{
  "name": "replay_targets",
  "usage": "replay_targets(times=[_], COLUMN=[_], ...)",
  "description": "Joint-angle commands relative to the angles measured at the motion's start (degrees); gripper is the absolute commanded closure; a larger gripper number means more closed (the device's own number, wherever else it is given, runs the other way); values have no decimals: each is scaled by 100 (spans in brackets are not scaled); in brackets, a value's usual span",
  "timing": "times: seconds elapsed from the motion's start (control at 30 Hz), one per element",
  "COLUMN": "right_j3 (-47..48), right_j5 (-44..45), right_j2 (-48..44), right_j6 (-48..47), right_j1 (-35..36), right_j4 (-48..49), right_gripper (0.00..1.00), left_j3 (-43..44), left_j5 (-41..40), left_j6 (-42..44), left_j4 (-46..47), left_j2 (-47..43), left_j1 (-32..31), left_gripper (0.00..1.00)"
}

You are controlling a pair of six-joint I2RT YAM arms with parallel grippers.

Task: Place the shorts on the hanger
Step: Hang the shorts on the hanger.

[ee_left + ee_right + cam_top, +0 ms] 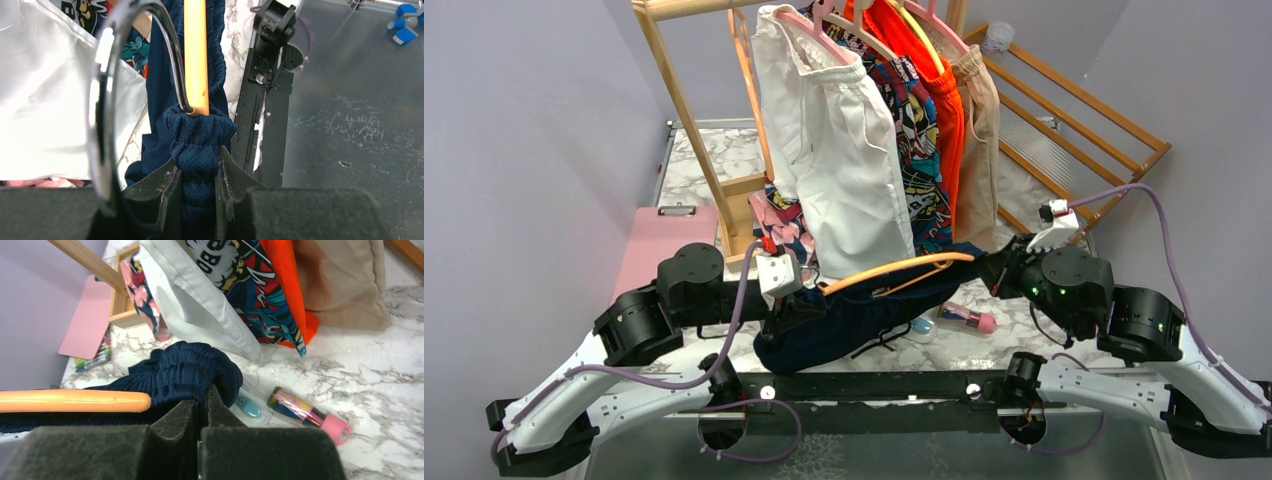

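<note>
The navy shorts hang stretched between my two grippers above the table's near edge. The orange-tan hanger lies along their waistband. My left gripper is shut on the bunched waistband. The hanger's bar ends just above that bunch, and its metal hook curves at the left. My right gripper is shut on the other end of the shorts, next to the hanger's rounded tip.
A wooden rack behind holds white shorts, patterned, orange and beige garments on pink, beige and yellow hangers. A pink clipboard lies at the left. A pink-capped tube and a blue item lie on the marble table.
</note>
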Motion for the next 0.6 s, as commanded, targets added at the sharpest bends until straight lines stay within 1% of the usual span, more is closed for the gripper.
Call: replay_targets(times=[0.0, 0.13, 0.27, 0.57], right_j3=[358, 549, 559, 472], right_j5=[306, 337, 476, 802], right_j2=[168, 428, 572, 430], right_j6=[299, 491, 608, 538], right_j1=[-13, -11, -12, -6], right_j4=[-718, -1180, -1416, -1263], right_gripper=[99, 99, 99, 99], left_j3=[80, 104, 180, 168], left_j5=[-145, -118, 210, 720], left_j6=[255, 410, 513, 586], left_j4=[-105, -103, -94, -86], left_j2=[23, 115, 282, 257], left_j1=[15, 14, 14, 15], left_gripper=[100, 100, 100, 100])
